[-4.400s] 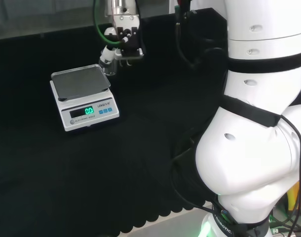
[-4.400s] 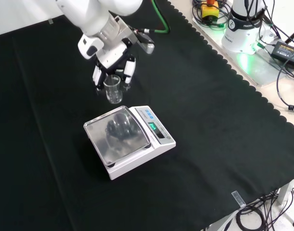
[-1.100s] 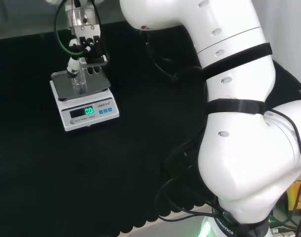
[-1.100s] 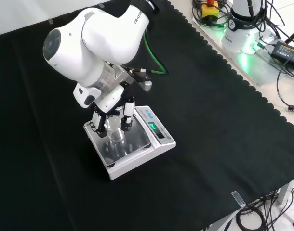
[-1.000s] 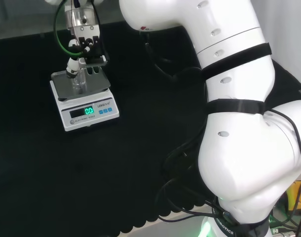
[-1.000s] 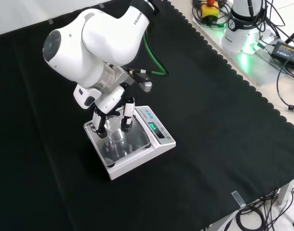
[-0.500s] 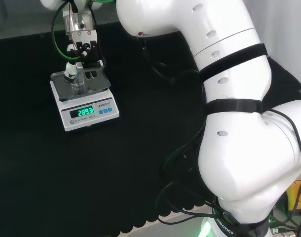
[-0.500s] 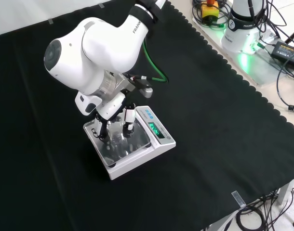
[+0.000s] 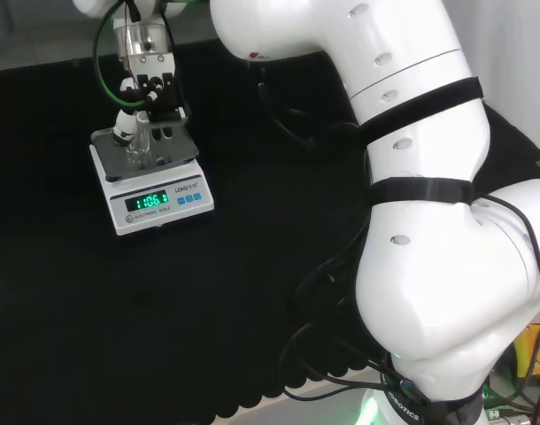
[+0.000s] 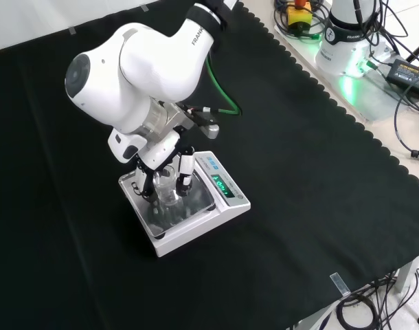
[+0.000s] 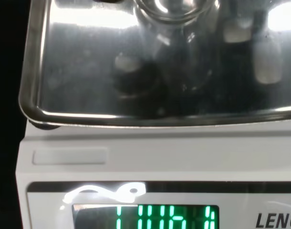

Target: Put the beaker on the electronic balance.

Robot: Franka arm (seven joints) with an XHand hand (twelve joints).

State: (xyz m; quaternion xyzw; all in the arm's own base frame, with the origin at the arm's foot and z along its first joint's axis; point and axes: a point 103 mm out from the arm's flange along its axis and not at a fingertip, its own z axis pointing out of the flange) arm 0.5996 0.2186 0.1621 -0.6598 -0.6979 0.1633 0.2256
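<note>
The white electronic balance (image 9: 168, 209) stands on the black cloth, its green display lit with a reading. A small clear beaker (image 9: 139, 145) stands upright on its steel pan. My hand (image 9: 147, 87) reaches down from above, its fingers curled round the beaker. From the front, the beaker (image 10: 168, 192) sits mid-pan on the balance (image 10: 229, 201), with black-and-white fingers (image 10: 185, 180) on both sides of it below the hand (image 10: 163, 152). The wrist view looks across the balance (image 11: 136, 152) at the beaker's base (image 11: 173, 33) on the pan.
The arm's big white links (image 9: 412, 221) stand at the head view's right. Cables, a yellow box and the arm's base (image 10: 343, 41) lie past the cloth's scalloped edge at the front view's upper right. A green cable (image 10: 220, 82) hangs beside the wrist.
My hand carried the beaker from behind the balance over the pan and lowered it onto it. The display went from zero to a reading that has since dropped.
</note>
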